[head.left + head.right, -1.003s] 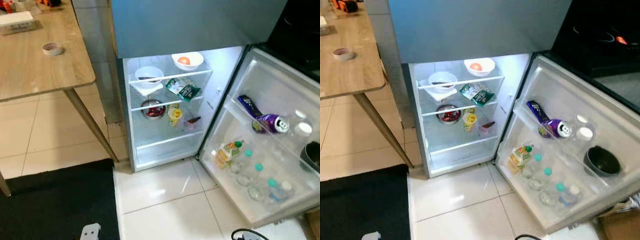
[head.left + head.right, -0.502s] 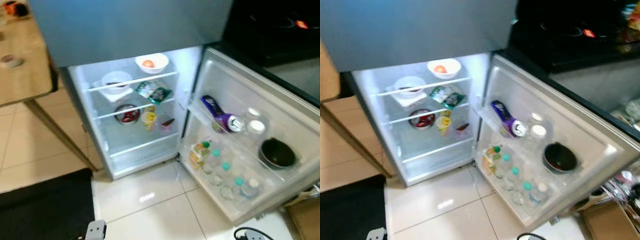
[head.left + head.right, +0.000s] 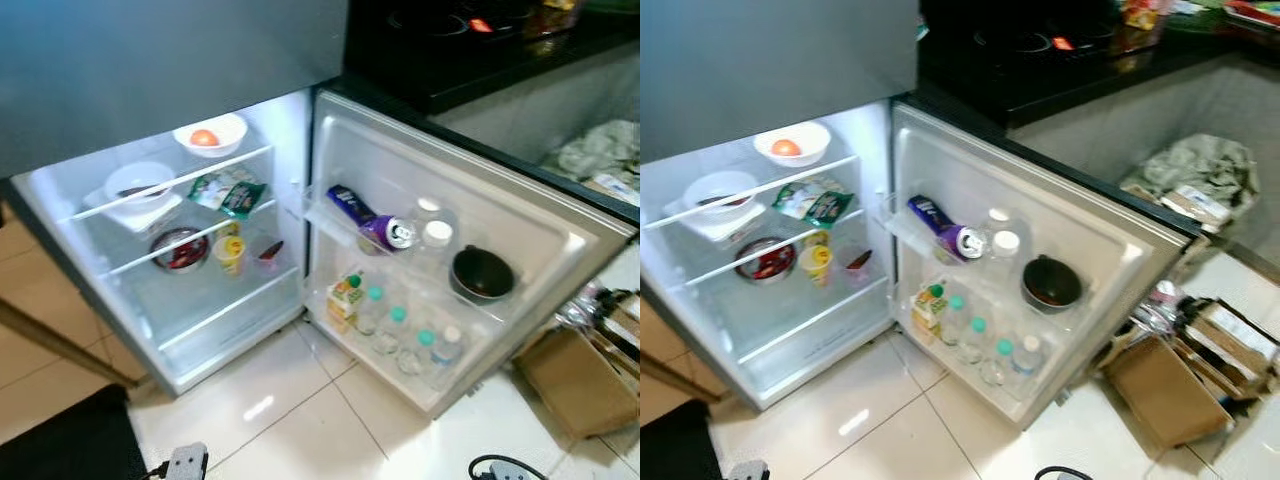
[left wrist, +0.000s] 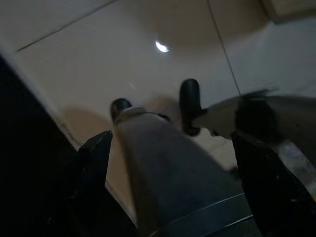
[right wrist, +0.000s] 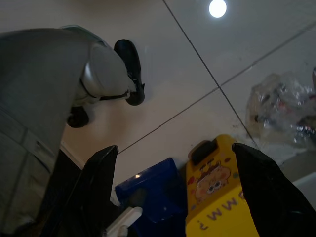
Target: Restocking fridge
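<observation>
Lying sideways on door shelf, purple can [image 3: 385, 232], apparently; both end effectors spread, empty.

Door-shelf bottles [image 3: 405, 335] — blurred; labels unreadable

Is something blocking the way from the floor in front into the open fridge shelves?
Nothing visible blocks it. The fridge door is swung wide to the robot's right, and the white floor tiles before the lit shelves are bare. Both grippers hang low, open.
</observation>
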Available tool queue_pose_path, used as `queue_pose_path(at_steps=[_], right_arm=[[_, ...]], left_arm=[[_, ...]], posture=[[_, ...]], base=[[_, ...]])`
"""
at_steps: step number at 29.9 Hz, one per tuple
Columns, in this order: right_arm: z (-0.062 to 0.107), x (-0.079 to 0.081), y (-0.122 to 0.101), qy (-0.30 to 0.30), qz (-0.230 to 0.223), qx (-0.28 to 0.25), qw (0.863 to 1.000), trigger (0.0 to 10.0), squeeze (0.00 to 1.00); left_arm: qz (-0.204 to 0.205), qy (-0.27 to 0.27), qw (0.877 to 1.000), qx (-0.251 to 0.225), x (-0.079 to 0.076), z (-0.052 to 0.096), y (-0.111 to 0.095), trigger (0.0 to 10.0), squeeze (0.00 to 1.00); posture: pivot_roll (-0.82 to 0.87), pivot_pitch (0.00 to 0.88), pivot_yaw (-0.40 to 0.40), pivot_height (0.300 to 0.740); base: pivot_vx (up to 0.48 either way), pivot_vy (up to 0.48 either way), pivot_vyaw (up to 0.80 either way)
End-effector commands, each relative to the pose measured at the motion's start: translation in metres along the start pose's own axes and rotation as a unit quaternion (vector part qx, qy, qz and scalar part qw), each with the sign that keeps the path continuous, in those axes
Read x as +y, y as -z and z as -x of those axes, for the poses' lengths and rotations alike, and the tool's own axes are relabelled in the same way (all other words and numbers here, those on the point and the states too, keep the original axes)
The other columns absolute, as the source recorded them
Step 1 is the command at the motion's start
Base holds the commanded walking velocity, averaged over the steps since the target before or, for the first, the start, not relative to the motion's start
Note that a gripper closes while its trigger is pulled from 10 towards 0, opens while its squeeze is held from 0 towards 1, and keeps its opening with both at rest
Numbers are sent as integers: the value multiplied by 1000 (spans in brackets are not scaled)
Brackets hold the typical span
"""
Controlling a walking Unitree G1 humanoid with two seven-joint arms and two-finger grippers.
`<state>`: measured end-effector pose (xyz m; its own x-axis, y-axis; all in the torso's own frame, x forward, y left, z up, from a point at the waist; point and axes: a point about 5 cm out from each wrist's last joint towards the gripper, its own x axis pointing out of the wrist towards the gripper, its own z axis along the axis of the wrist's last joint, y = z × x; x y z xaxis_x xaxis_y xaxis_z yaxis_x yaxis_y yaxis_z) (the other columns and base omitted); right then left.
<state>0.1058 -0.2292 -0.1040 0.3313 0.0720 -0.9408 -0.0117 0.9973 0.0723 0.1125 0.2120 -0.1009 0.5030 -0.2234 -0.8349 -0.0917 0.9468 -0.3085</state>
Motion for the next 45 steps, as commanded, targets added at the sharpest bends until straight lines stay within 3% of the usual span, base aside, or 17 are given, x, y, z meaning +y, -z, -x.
queue_pose_path(at_steps=[1,7,15,22,25,31,32,36,45], right_arm=[[1,-4,0,7,-2,-1,1000,10000,0],[1,-3,-2,7,-3,-3,1000,10000,0],[1,-3,-1,13,-1,1,1000,10000,0],[4,-18,2,75,-21,-2,997,10000,0],[9,-33,-8,113,-34,-23,993,10000,0],[13,-44,-39,125,-60,-81,987,10000,0],[15,-47,-56,122,-71,-113,983,10000,0],[18,-48,-77,115,-71,-146,980,10000,0],[15,-39,-86,108,-63,-156,980,10000,0]], left_arm=[[5,12,999,30,-6,0,16,10000,0],[6,9,999,31,-5,0,16,10000,0],[14,1,999,29,-4,1,16,10000,0],[13,3,999,32,-4,1,16,10000,0],[14,5,999,31,-4,0,16,10000,0],[16,7,999,31,-5,0,16,10000,0],[16,6,999,32,-5,0,16,10000,0],[11,5,999,34,-4,0,16,10000,0],[-1,13,999,39,-5,0,16,10000,0]], posture=[[53,40,-68,740],[55,39,-67,740],[55,39,-67,740],[55,39,-67,740],[56,44,-64,740],[56,44,-64,740],[56,44,-64,740],[48,46,-62,740],[51,45,-64,740]], base=[[0,-480,0],[0,-480,0],[0,0,0],[0,0,0],[0,0,0],[0,0,0],[0,0,0],[0,0,0],[0,-325,0]])
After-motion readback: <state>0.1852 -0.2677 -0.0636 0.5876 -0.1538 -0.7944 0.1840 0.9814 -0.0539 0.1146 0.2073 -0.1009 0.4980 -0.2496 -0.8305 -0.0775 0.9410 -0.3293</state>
